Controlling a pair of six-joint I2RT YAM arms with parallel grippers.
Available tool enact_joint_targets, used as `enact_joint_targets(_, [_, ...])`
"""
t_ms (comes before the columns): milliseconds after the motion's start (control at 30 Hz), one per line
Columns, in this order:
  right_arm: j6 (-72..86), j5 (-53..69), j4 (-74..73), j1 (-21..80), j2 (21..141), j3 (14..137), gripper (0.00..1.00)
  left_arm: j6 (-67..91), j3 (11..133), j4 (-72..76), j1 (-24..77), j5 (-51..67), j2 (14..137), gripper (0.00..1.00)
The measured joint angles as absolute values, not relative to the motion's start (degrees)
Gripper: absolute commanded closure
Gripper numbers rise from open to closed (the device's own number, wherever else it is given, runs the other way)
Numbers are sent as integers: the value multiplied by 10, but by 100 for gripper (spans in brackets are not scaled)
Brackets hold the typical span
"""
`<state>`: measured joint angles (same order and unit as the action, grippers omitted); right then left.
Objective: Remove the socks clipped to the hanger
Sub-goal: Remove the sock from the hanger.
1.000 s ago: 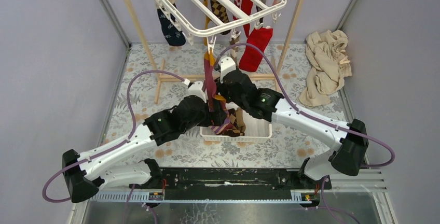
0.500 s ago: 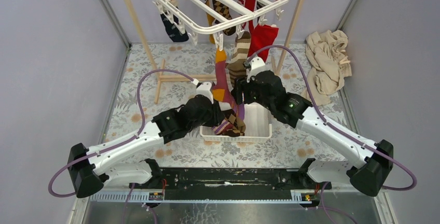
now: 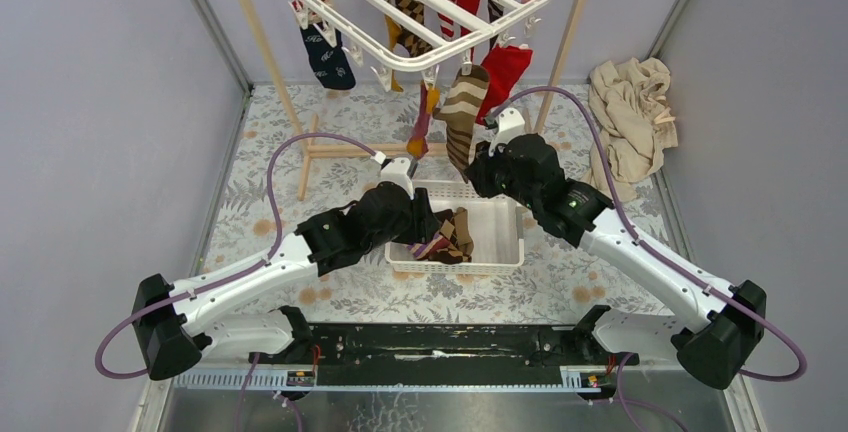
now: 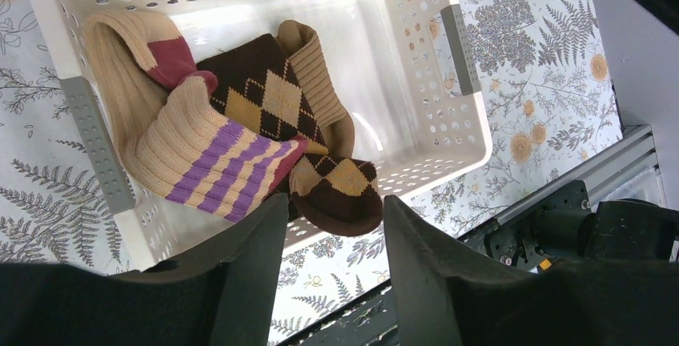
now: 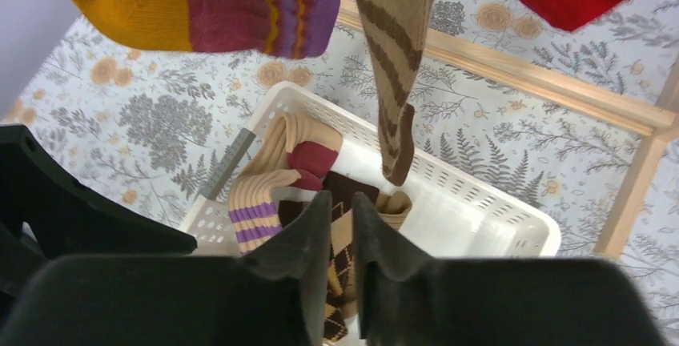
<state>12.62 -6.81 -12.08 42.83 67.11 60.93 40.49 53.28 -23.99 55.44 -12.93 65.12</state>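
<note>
Socks dangling over the basket, both arms hanging right by it

The white hanger (image 3: 330,14) is hanging above and beyond the basket (image 3: 495,232), with a navy sock (image 3: 325,57), a red sock (image 3: 503,67), a brown-striped sock (image 3: 462,112) and a maroon-and-mustard sock (image 3: 425,122) clipped to it. An argyle sock (image 4: 280,114) and a purple-striped sock (image 4: 212,174) are lying inside the basket. Left jaws are standing apart over the basket's near-left corner, gripping nothing. Right jaws are sitting nearly together above the basket, with a thin gap and nothing in it.

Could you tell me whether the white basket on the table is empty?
No, the white basket holds a brown argyle sock and a tan sock with purple stripes, seen plainly from the left wrist.
</note>
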Motion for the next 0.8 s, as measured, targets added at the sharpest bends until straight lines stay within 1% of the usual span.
enact_joint_targets(67, [125, -63, -118, 424, 671, 609, 88, 405, 533, -240, 554, -129, 651, 39])
enact_joint_targets(133, [124, -59, -115, 422, 671, 609, 87, 405, 533, -240, 554, -129, 651, 35])
enact_joint_targets(267, [125, -58, -113, 422, 671, 609, 50, 404, 533, -240, 554, -130, 651, 28])
enact_joint_targets(300, [121, -59, -114, 422, 671, 609, 44, 405, 533, -240, 554, -130, 651, 28])
enact_joint_targets(367, [118, -62, -115, 419, 671, 609, 38, 404, 533, -240, 554, -130, 651, 26])
enact_joint_targets(467, [117, -55, -115, 396, 671, 609, 34, 404, 533, -240, 554, -130, 651, 25])
enact_joint_targets(567, [121, -18, -108, 335, 671, 609, 31, 404, 533, -240, 554, -130, 649, 25])
enact_joint_targets(667, [129, 40, -77, 263, 671, 606, 30, 404, 533, -241, 554, -130, 644, 25])
enact_joint_targets(800, [161, 162, 15, 158, 670, 578, 30, 403, 533, -242, 554, -130, 635, 25])
